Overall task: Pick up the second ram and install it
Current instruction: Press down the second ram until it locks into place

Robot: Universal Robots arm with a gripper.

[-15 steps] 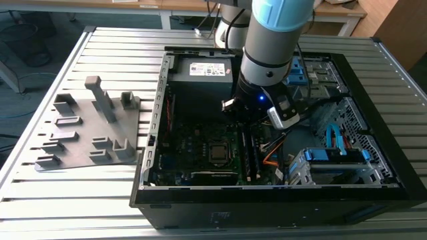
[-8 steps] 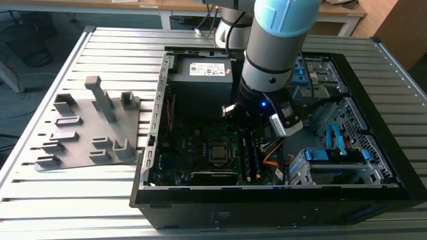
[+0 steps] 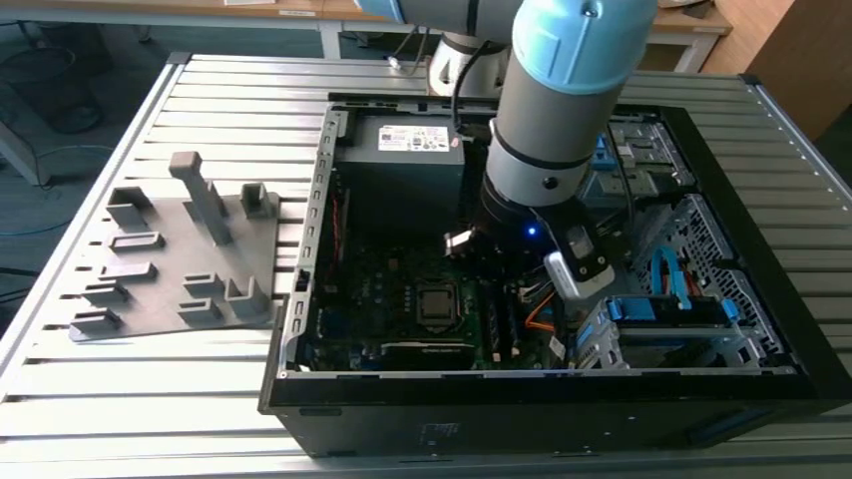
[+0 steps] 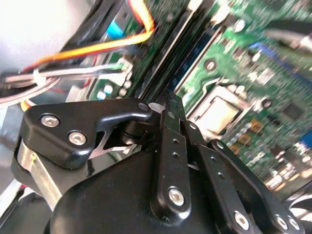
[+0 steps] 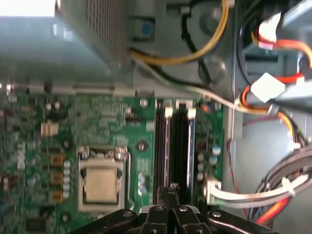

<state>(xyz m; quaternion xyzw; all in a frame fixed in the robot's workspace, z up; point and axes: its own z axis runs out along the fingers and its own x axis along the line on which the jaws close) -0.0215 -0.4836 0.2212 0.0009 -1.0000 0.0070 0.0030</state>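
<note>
My gripper [image 5: 172, 191] [image 4: 168, 101] is inside the open computer case [image 3: 299, 329], low over the green motherboard [image 5: 97, 122]. Its black fingers are shut, tips pressed together, with nothing showing between them. The tips sit right over the long dark memory slots [image 5: 177, 146] [image 4: 168, 56] beside the processor socket [image 5: 100, 183] [image 4: 217, 113]. Dark sticks seem to stand in those slots; I cannot tell which one is the second ram. In the exterior view the arm [image 3: 560, 130] covers the gripper, and the slots [image 3: 497, 324] show just below it.
A grey holder plate [image 3: 174, 269] with upright blocks lies on the slatted table at the exterior view's left. Orange, yellow and white cables [image 5: 273, 46] [image 4: 102, 46] run close beside the slots. The power supply [image 3: 399, 165] and the drive cage [image 3: 665, 324] flank the arm.
</note>
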